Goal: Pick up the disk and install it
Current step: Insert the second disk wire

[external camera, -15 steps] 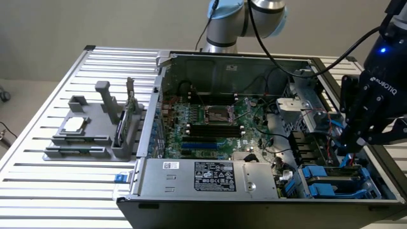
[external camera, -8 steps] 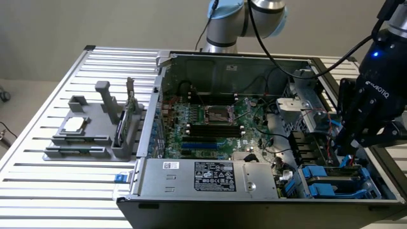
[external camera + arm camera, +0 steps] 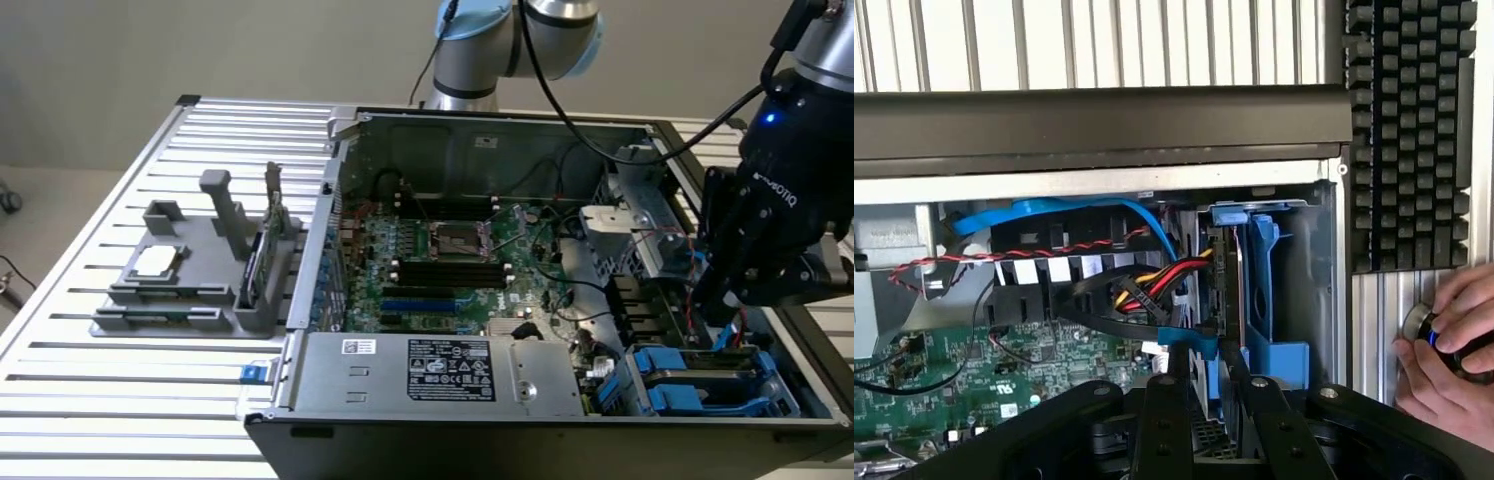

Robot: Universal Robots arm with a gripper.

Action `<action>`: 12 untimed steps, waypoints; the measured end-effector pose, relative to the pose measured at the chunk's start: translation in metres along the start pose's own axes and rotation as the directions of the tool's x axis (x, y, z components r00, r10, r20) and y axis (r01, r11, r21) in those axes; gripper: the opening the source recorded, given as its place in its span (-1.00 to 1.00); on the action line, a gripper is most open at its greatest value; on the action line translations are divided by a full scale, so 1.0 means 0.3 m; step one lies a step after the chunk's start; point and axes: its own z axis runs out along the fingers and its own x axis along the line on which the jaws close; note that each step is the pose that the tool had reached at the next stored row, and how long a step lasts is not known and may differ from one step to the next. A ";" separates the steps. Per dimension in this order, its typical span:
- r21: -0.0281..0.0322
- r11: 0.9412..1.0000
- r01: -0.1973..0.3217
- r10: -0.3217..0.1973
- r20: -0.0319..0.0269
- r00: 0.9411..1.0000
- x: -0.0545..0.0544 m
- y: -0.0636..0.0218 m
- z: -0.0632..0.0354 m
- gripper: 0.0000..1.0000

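1. Jaws (image 3: 1199, 385) part open just above the top edge of the disk (image 3: 1222, 290), which stands on edge in its blue carrier.
2. Disk sits down in the drive bay (image 3: 701, 385) at the PC case's front corner, by the exterior view's right.
3. Red/yellow/black cables (image 3: 1154, 285) and a blue cable (image 3: 1069, 212) run just beside the disk.
4. Motherboard (image 3: 447, 265) lies mid-case; power-supply box (image 3: 447, 370) along the near wall.
5. Person's hand (image 3: 1454, 345) on a round knob, on the slatted surface (image 3: 80, 400) outside the case.
6. Grey fixture (image 3: 200, 275) w/ small chip, near the surface's far-side edge, well apart.

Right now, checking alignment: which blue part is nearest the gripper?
The disk carrier, standing upright in the bay directly ahead of the gripper; the blue cable arcs away along the case wall.
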 end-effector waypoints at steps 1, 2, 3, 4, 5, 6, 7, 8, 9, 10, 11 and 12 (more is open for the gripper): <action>0.000 1.000 -0.003 0.003 0.000 1.000 0.001 0.000 0.002 -0.47; 0.001 1.000 -0.005 0.005 0.000 1.000 0.001 0.000 0.002 -0.47; 0.001 1.000 -0.007 0.007 0.000 1.000 0.001 0.000 0.003 -0.47; 0.001 1.000 -0.008 0.008 0.000 1.000 0.002 0.000 0.004 -0.47; 0.001 1.000 -0.009 0.009 0.000 1.000 0.002 0.000 0.005 -0.47; 0.001 1.000 -0.010 0.010 0.000 1.000 0.002 0.000 0.006 -0.47; 0.002 1.000 -0.011 0.011 0.000 1.000 0.002 0.000 0.007 -0.47; 0.002 1.000 -0.012 0.012 0.000 1.000 0.002 0.000 0.008 -0.47; 0.002 1.000 -0.012 0.012 0.000 1.000 0.002 0.000 0.008 -0.47; 0.002 1.000 -0.012 0.012 0.000 1.000 0.002 0.000 0.009 -0.47; 0.002 1.000 -0.012 0.012 0.000 1.000 0.002 0.000 0.009 -0.47; 0.002 1.000 -0.012 0.012 0.000 1.000 0.002 0.000 0.010 -0.47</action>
